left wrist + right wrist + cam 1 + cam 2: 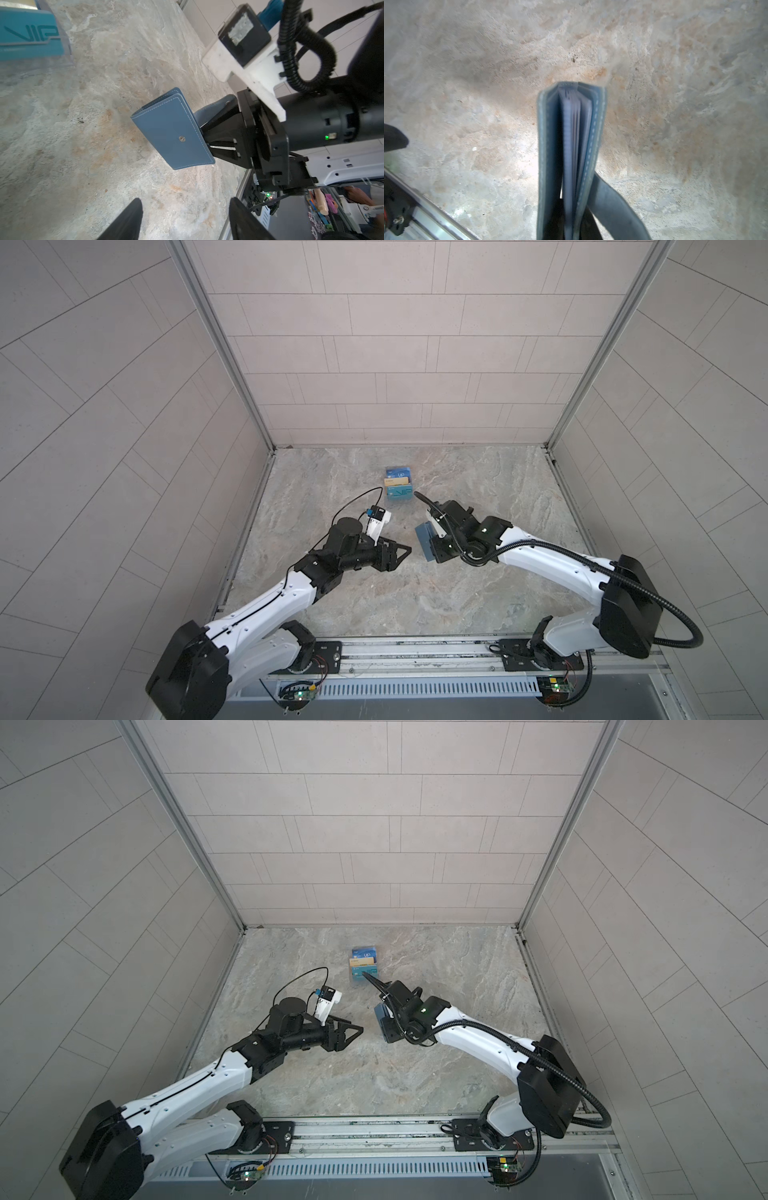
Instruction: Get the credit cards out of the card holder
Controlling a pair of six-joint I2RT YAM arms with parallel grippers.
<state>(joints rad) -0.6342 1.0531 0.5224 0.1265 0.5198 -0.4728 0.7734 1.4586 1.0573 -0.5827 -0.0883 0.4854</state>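
Observation:
My right gripper (pixel 437 545) (pixel 572 218) is shut on the teal-blue card holder (pixel 424 541) (pixel 381 1020) (pixel 172 128) and holds it above the floor, open edge toward the wrist camera. Its snap tab (pixel 209 110) (pixel 612 205) hangs loose, off the stud (pixel 182 138). In the right wrist view the covers stand slightly apart with pale sleeves (pixel 572 133) edge-on between them. No credit cards can be made out inside. My left gripper (pixel 405 551) (pixel 357 1029) (pixel 186 200) is open and holds nothing, just left of the holder and apart from it.
A clear tiered stand (pixel 399 487) (pixel 365 967) (pixel 31 35) showing blue, gold and teal cards sits on the marble floor behind the grippers. Tiled walls close in on three sides. A metal rail (pixel 415 651) runs along the front edge.

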